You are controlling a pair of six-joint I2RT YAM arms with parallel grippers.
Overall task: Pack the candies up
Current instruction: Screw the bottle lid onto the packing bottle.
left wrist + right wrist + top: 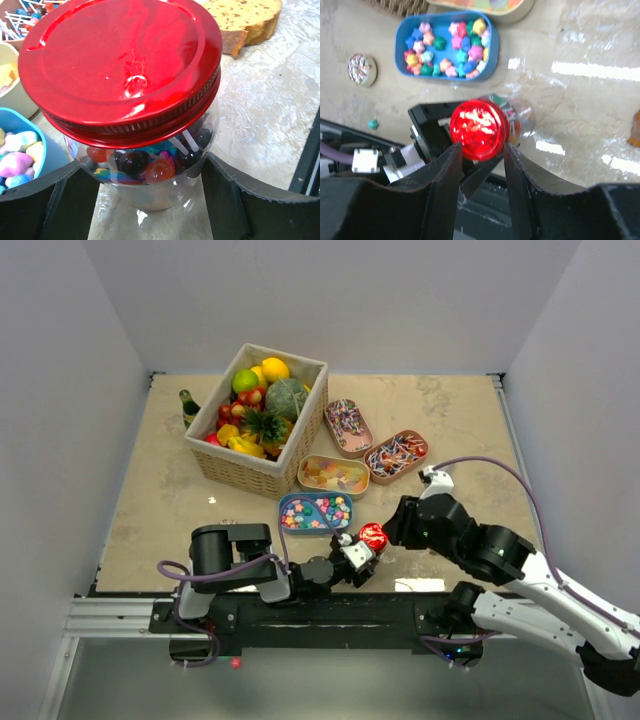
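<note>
A clear jar (373,536) with a red screw lid (120,65) stands upright between my two arms, near the table's front edge. It holds mixed candies (159,170). My left gripper (145,167) is shut on the jar's body, one finger on each side. My right gripper (481,147) is open, its fingertips (451,155) near the edge of the red lid (479,129). Behind the jar are a blue tray of pastel star candies (315,511), a tray of orange-yellow gummies (333,474), and two trays of lollipops.
A wicker basket (240,472) of toy fruit stands at the back left, with a green bottle (188,405) beside it. A sprinkled doughnut (362,69) and a loose teal candy (373,123) lie left of the jar. A round yellow cake-like piece (245,17) lies beyond it.
</note>
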